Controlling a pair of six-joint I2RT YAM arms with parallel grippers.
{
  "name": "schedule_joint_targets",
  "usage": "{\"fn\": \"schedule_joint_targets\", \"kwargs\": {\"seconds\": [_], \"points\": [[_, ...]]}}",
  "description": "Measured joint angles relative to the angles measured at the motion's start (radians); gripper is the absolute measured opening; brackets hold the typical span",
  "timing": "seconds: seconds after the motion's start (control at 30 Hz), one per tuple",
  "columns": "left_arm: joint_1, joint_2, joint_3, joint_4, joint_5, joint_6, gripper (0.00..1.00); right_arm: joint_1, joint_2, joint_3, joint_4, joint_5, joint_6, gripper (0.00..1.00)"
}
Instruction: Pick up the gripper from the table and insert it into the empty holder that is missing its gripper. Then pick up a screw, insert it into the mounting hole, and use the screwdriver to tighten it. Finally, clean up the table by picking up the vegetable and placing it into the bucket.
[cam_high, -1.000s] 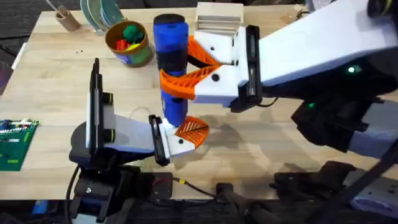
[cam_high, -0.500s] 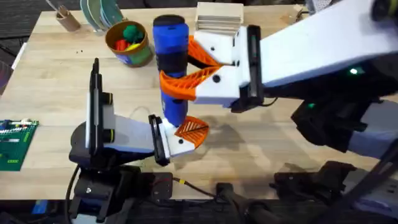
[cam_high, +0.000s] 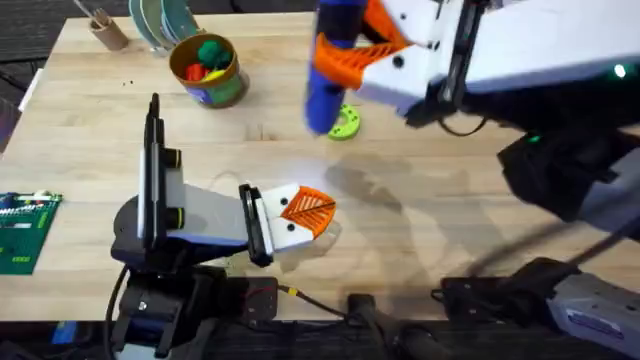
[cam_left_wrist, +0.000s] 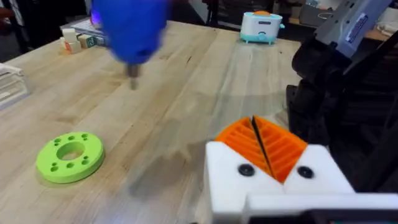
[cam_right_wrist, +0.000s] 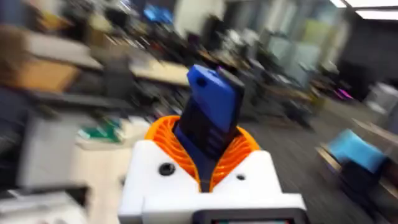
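Overhead, the right gripper (cam_high: 345, 55) is clamped around the blue screwdriver (cam_high: 325, 75), holding it upright above the table just beside a green ring (cam_high: 345, 122), and carrying it away from the left gripper. Nearer the arm bases than the ring, the left gripper (cam_high: 305, 212) rests low, its orange pads pressed together on nothing. The bucket (cam_high: 208, 68) stands well to the left of the ring, coloured items inside. Any screw or mounting hole is too small to make out, and the screwdriver's bit is blurred.

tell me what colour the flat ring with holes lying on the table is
Lime green. The ring shows best in the left wrist view, lying flat on the wooden table.
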Motion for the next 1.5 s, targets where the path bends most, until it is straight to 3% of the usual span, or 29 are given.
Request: {"fn": "schedule_joint_targets", "kwargs": {"seconds": [0.3,0.47,0.73,0.93,1.2,1.5], "points": [[0.0,0.0,0.0,0.0,0.0,0.0,0.006,-0.36,0.001,0.0,-0.262,0.015,-0.216,0.062],[0.0,0.0,0.0,0.0,0.0,0.0,0.006,-0.468,0.001,0.0,-0.417,0.096,-0.373,0.06],[0.0,0.0,0.0,0.0,0.0,0.0,0.006,-0.426,0.001,0.012,-0.691,0.337,-0.707,0.06],[0.0,0.0,0.0,0.0,0.0,0.0,0.006,-0.358,0.052,0.123,-0.827,0.519,-0.938,0.059],[0.0,0.0,0.0,0.0,0.0,0.0,0.006,-0.333,0.225,0.246,-0.847,0.579,-1.139,0.059],[0.0,0.0,0.0,0.0,0.0,0.0,0.006,-0.288,0.402,0.274,-0.856,0.589,-1.245,0.059]]}}
